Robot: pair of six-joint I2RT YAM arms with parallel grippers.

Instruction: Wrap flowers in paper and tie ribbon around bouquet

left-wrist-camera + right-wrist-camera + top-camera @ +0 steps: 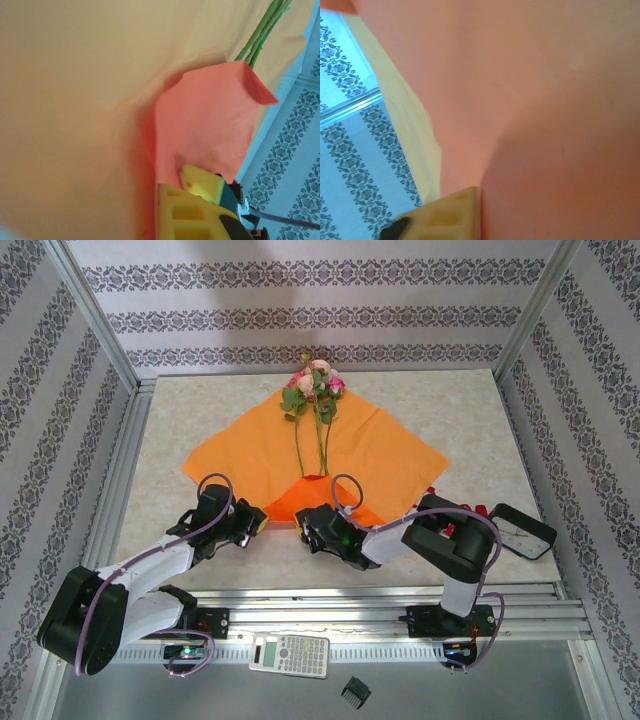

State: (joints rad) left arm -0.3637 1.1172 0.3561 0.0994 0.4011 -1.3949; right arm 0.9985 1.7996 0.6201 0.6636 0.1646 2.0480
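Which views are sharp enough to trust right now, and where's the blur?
Top external: evenly lit and sharp, flowers and paper crisp. Left wrist: paper soft and close, dark shadow beside the raised fold, stems readable. Right wrist: paper blurred against the lens, shaded lower right.

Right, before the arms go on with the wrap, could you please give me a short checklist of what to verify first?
1. The flowers lie on the paper, heads at its far corner: ok.
2. The near flap is folded over the ends of the stems: ok.
3. The left gripper is shut on the flap's edge: ok.
4. The right gripper has hold of the paper: cannot tell; the sheet lies against its finger, and how the jaws stand is hidden.
5. The ribbon is free to pick up: cannot tell; a dark red bit shows beside the right arm, the rest hidden.
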